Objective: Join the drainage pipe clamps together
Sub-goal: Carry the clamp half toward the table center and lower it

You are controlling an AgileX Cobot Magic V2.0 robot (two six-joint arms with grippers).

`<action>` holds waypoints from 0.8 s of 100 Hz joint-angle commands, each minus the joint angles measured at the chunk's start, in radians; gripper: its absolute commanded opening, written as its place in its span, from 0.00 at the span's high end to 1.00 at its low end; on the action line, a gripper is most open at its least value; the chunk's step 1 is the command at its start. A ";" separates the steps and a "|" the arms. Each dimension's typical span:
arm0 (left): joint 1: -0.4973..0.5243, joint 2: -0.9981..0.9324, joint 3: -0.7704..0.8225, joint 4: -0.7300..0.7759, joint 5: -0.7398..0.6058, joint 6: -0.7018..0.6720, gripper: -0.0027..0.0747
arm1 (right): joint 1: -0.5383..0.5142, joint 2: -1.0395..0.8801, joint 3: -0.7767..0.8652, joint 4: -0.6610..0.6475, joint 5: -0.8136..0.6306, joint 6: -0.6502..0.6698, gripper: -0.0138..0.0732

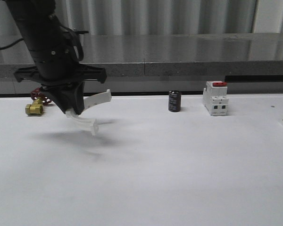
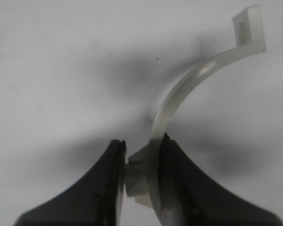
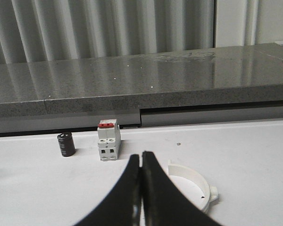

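White table [image 1: 179, 165] fills the front of the room, with a long grey shelf [image 1: 188, 54] behind it. On the table stands a white breaker with a red switch [image 1: 215, 98]. A small black can [image 1: 174, 101] sits just left of the breaker. A brass fitting [image 1: 34, 108] lies far to the left of it.

Far left of the breaker, the black left arm reaches down at a slant. Its left gripper [image 2: 142, 176] is pinching the middle of one white clamp half [image 2: 188, 89]. That curved piece hangs above the table.

The right gripper [image 3: 141, 188] has its two fingers pressed together, holding nothing. The other clamp half [image 3: 195, 183] lies flat on the table beside those fingers, in front of the breaker.
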 commanded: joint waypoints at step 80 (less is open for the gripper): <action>-0.024 0.043 -0.046 0.043 0.047 -0.049 0.52 | -0.007 -0.019 -0.020 -0.008 -0.085 -0.006 0.92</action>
